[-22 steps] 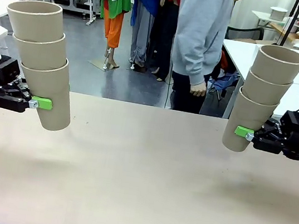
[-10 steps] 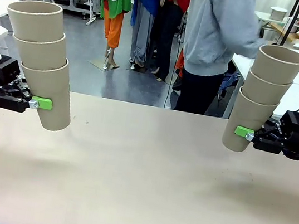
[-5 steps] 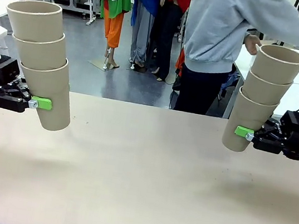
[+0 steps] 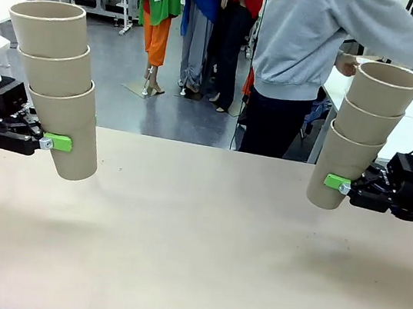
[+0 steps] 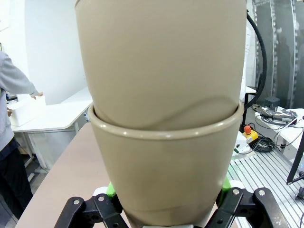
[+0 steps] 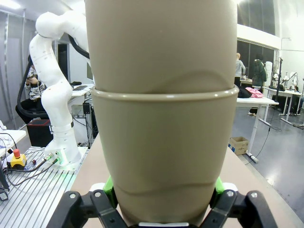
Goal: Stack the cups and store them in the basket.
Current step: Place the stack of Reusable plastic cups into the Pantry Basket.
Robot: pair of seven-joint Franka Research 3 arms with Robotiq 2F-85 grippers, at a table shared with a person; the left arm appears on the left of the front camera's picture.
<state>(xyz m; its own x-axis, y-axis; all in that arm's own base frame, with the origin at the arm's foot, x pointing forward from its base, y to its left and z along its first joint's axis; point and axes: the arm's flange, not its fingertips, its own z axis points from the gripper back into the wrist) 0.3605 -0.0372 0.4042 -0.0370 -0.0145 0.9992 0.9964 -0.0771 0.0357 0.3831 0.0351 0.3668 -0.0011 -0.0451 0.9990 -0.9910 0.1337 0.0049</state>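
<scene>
While both sets of jaws were clamped on cups [image 6: 161, 156], nothing touched the counter [image 4: 190, 261].
Left jaws were closed low on the bottom cup of a three-high left stack [image 4: 55, 85], and right jaws gripped the right stack [image 4: 365, 132] the same way. Both stacks hung above the counter, tipped slightly outward. Farther off, a person's hand [image 5: 36, 94] was at a white box [image 5: 23, 110] on a side table [image 5: 59, 114], possibly the basket. The cups looked light, stiff but dentable, and only loosely nested, so I'd hold low on the bottom cup's wall and move gently.
</scene>
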